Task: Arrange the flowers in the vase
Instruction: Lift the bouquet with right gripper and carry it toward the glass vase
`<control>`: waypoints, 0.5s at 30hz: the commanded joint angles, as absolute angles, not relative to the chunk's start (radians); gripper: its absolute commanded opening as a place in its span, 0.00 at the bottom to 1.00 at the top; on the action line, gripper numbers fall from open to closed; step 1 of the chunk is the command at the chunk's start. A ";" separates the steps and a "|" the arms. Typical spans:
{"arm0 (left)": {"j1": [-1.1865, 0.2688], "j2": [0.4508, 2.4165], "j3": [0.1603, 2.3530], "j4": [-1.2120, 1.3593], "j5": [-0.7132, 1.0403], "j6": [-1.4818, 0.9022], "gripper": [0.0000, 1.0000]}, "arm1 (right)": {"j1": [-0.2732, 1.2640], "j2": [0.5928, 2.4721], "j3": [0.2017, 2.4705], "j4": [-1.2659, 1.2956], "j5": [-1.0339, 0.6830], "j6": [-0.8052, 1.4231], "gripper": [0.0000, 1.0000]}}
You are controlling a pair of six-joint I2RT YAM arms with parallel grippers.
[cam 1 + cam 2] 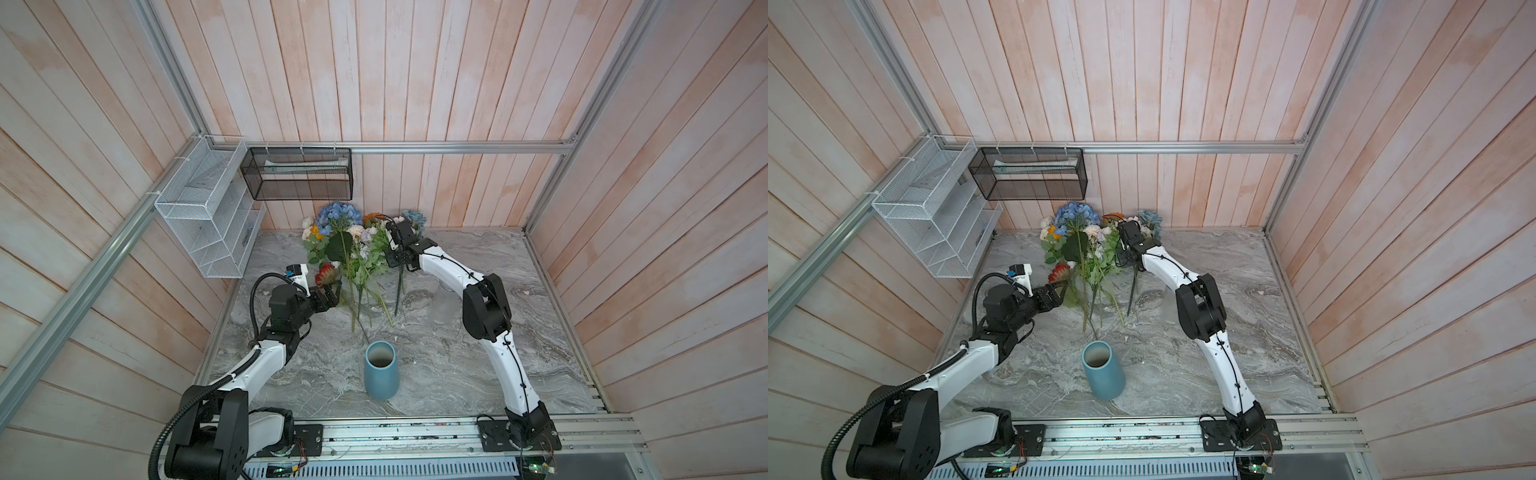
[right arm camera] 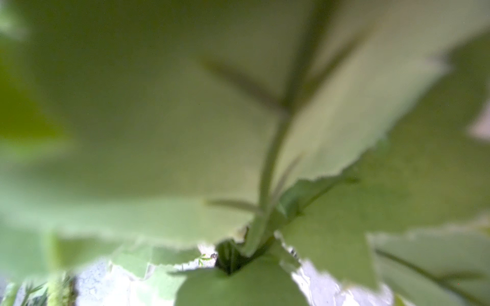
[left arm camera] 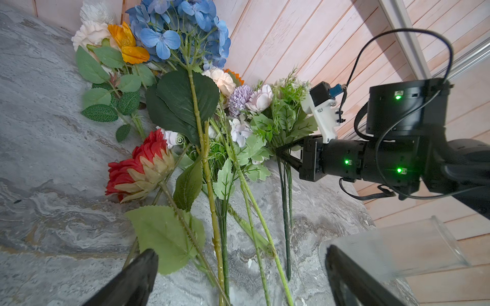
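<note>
The flowers [image 1: 349, 241] lie in a heap at the back of the marble table, stems toward the front. They include a blue hydrangea [image 3: 183, 29] and a red bloom [image 3: 138, 167]. The blue vase [image 1: 380, 374] stands upright and empty near the front middle. My left gripper [image 1: 332, 293] is open beside the red bloom, its fingers [image 3: 138, 280] straddling several stems without touching them. My right gripper [image 3: 278, 155] is in the right side of the heap, shut on dark green stems [image 3: 285, 206] of a leafy spray. Blurred leaves [image 2: 265, 132] fill the right wrist view.
A clear glass vase [image 1: 439, 309] stands just left of the right arm's elbow. A white wire rack [image 1: 208, 216] and a black mesh basket [image 1: 297, 174] hang on the back left walls. Wooden walls enclose the table; a metal rail [image 1: 415, 432] runs along the front.
</note>
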State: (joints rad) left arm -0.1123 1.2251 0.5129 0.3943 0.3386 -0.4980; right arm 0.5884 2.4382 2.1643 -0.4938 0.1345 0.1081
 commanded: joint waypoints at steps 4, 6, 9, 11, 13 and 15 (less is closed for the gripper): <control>-0.116 1.192 0.532 0.391 0.330 -0.492 1.00 | 0.592 2.317 2.171 -0.510 0.090 0.123 0.00; -0.115 1.191 0.532 0.393 0.332 -0.494 1.00 | 0.591 2.272 2.155 -0.506 0.070 0.127 0.00; -0.117 1.192 0.532 0.402 0.334 -0.500 1.00 | 0.591 2.200 2.114 -0.486 0.034 0.134 0.00; -0.120 1.192 0.533 0.405 0.336 -0.502 1.00 | 0.592 2.153 2.073 -0.456 0.007 0.146 0.00; -0.122 1.191 0.536 0.405 0.340 -0.502 1.00 | 0.590 2.105 2.026 -0.417 -0.024 0.161 0.00; -0.124 1.193 0.538 0.406 0.344 -0.500 1.00 | 0.590 2.061 1.995 -0.389 -0.058 0.173 0.00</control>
State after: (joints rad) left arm -0.1184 1.2060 0.5129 0.3912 0.3363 -0.5011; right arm 0.5880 2.1132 2.0354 -0.4541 0.0128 0.1398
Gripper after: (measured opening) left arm 0.998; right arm 0.070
